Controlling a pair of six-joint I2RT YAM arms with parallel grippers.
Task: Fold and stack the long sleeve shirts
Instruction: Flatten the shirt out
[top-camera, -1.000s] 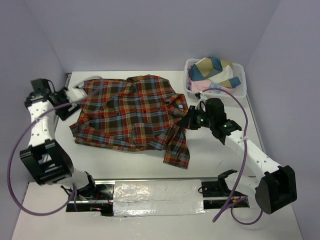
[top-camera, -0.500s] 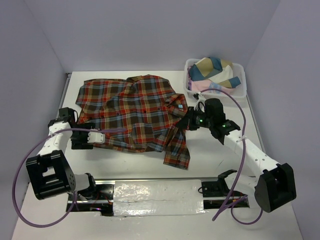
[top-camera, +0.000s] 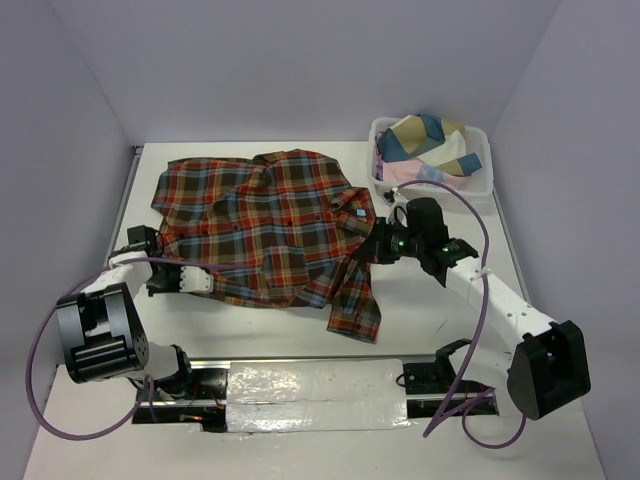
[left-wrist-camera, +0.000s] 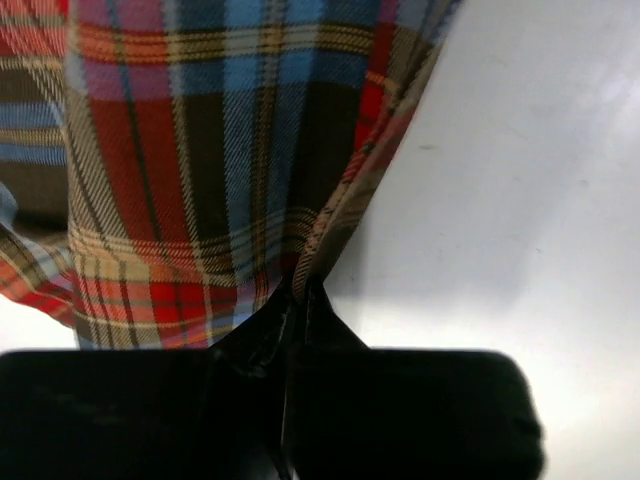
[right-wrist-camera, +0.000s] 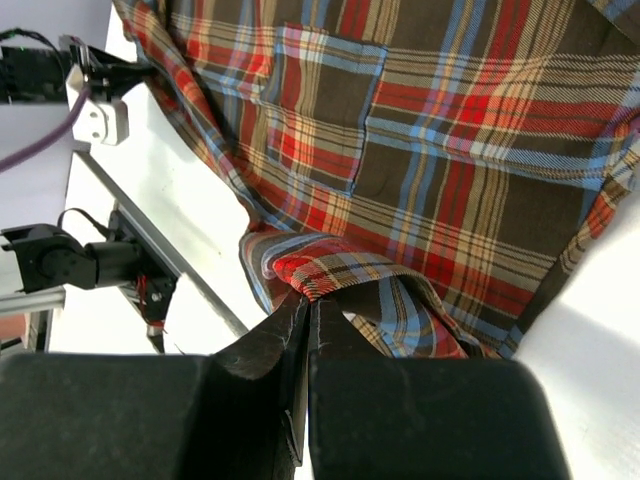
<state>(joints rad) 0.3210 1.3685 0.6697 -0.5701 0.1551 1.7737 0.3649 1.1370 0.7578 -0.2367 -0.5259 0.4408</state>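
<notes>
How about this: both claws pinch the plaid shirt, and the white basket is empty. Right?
Not quite. The top view shows the white basket holding coloured cloth, not empty. The left gripper and right gripper do each pinch the plaid shirt.

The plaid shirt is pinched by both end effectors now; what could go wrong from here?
1. The left end effector grips only a thin pinch at the edge of the plaid shirt, so the cloth may slip out when pulled.
2. The right end effector holds a bunched fold, so the fold may come out uneven.
3. The right arm's purple cable arcs beside the white basket and might snag it.
</notes>
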